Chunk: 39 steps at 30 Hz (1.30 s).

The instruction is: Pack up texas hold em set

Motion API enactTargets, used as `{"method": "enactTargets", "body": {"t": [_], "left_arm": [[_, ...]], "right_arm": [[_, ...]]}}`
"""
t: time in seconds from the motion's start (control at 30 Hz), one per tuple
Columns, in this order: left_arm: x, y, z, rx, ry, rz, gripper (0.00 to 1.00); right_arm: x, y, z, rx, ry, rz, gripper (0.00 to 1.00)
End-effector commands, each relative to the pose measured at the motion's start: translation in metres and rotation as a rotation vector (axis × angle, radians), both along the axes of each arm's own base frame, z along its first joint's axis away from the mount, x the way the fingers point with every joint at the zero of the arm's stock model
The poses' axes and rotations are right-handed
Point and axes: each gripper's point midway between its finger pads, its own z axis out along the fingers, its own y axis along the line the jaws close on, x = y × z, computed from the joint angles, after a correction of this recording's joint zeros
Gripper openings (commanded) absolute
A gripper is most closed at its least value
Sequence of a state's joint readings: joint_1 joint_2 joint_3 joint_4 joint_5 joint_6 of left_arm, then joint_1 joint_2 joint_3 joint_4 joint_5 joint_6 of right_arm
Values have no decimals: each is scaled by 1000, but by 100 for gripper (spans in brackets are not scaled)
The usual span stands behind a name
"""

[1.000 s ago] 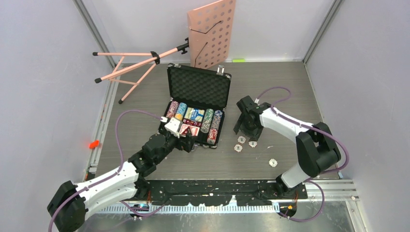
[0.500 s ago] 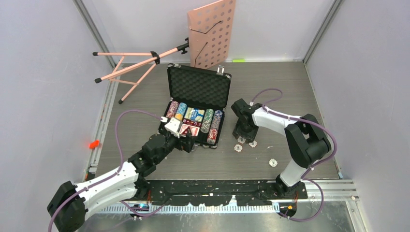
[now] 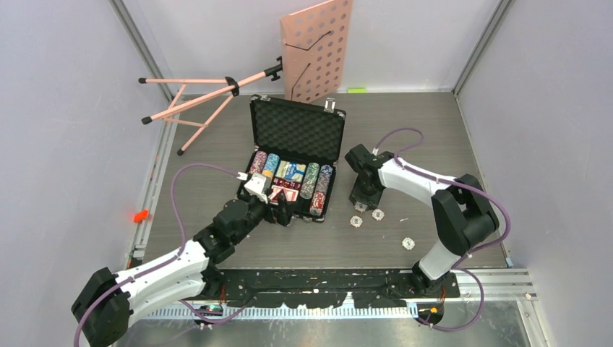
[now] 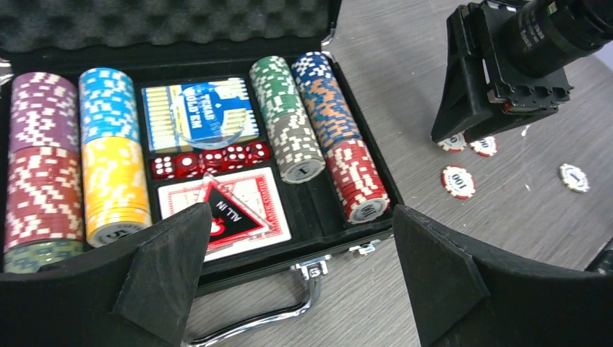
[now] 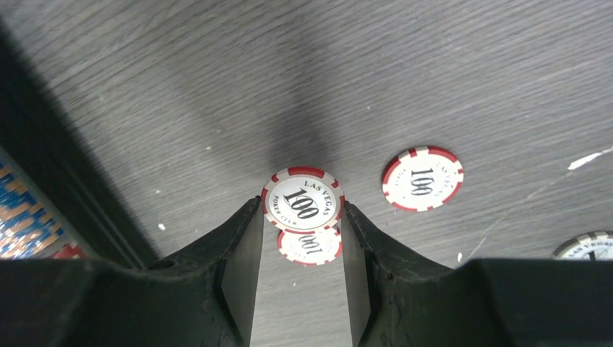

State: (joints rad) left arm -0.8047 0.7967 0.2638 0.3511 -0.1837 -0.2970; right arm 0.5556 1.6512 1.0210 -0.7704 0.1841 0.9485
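The black texas hold em set case (image 3: 298,130) lies open, its tray holding rows of striped chips (image 4: 43,173), card decks (image 4: 199,116) and red dice (image 4: 209,160). My left gripper (image 4: 301,210) hovers open over the case's front edge and chrome handle (image 4: 289,307), holding nothing. My right gripper (image 3: 359,202) points down at the table just right of the case. Its fingertips press both edges of a red-and-white 100 chip (image 5: 303,199). A second such chip (image 5: 309,246) lies on the table under it.
More loose chips lie on the table to the right of the case (image 3: 377,214) (image 3: 408,243). A pink perforated music stand (image 3: 318,47) leans at the back, its tripod legs (image 3: 195,97) lying to the left. Walls enclose the table on three sides.
My right gripper has shifted left and down over the loose chips, and its jaws have narrowed onto one chip. The left gripper has barely moved.
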Motion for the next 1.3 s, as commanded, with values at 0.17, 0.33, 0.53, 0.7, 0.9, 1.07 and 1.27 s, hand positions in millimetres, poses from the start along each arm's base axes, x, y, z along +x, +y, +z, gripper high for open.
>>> {"method": "enactTargets", "body": {"t": [0.17,0.33,0.53,0.7,0.9,1.07,1.27], "left_arm": [[-4,-24,18,-76,-18,-103,100],[-5,-23,14,-59,-16,-108,100],[-6,-22,13,-50,-15,-109,100],[-7,-25,13,-61,-12,-120,100],[-8,-25,13,-57,-14,-127,99],[-9,-25,13,-56,-17,-131,99],[-9,-25,14,-57,-20,-133,99]], "right_arm": [[7,-39,53,-164,-117,12,36],[-4,-59,39,-163,-64,-24,35],[-13,-51,16,-73,-28,-47,35],[-16,-53,-1,-74,7,-50,41],[-15,-54,6,-48,-31,-58,53],[-14,-57,20,-62,-51,-46,62],[-24,-56,-3,-34,-10,-66,61]]}}
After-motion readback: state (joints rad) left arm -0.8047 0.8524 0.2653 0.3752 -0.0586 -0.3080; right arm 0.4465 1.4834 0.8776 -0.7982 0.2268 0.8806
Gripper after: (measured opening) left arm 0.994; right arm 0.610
